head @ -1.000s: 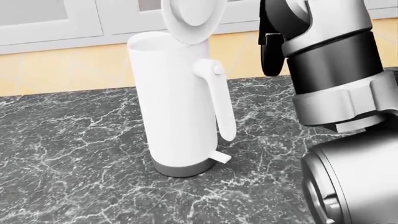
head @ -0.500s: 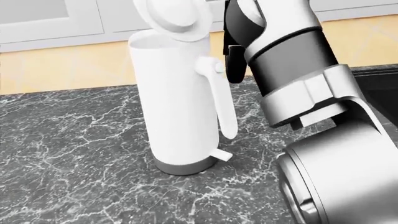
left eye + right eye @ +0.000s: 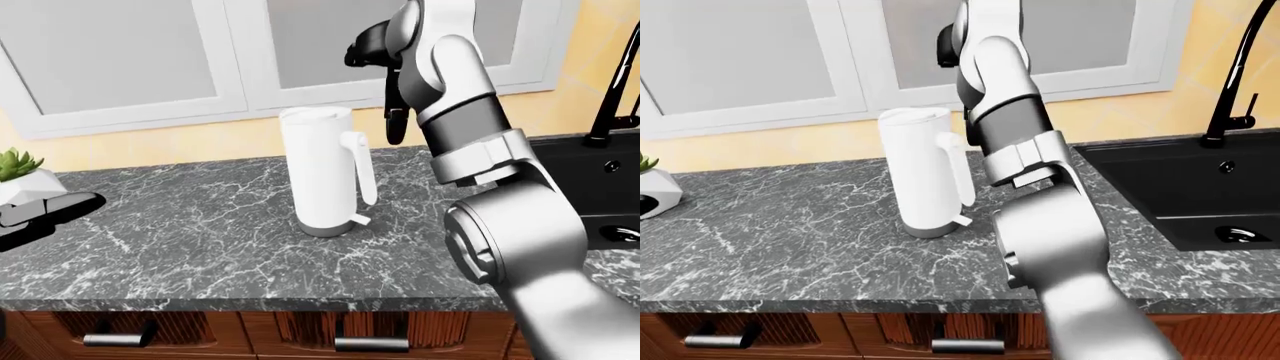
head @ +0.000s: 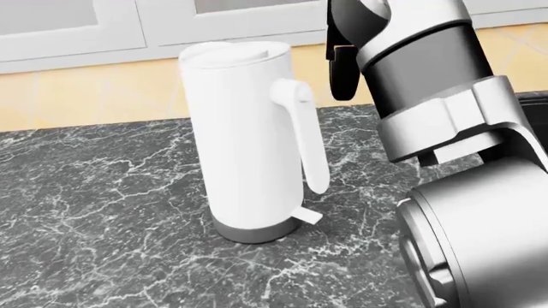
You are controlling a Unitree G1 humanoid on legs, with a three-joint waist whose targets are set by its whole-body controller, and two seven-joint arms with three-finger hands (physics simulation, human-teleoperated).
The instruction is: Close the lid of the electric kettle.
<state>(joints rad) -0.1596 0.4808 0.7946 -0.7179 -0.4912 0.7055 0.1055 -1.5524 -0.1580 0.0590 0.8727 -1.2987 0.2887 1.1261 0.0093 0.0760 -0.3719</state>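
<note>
Kettle (image 4: 244,141) stands upright on the dark marbled counter (image 4: 103,212), nearer the counter's far edge by the wall than its near edge, and left of the sink (image 3: 1180,187) in the right-eye view. Its lid (image 4: 233,52) lies flat on the rim, shut, so nothing inside shows. The body is a tall white cylinder on a grey base, with a long white handle (image 4: 306,138) hanging down its right side in the head view and a small white tab sticking out just above the base.

The sink is a black basin set into the counter's right end, a black tap (image 3: 1237,71) rising at its far edge; the basin looks bare apart from the drain.

The right hand (image 3: 385,71) hangs in the air above and just right of the kettle's top in the left-eye view, apart from lid and handle. Its dark fingers (image 4: 342,70) point downward, loose and spread, holding nothing.

At the counter's left end sits a white pot with a green plant (image 3: 20,176). A dark shape (image 3: 45,214) at the left-eye view's left edge may be the left hand; its state cannot be told.
</note>
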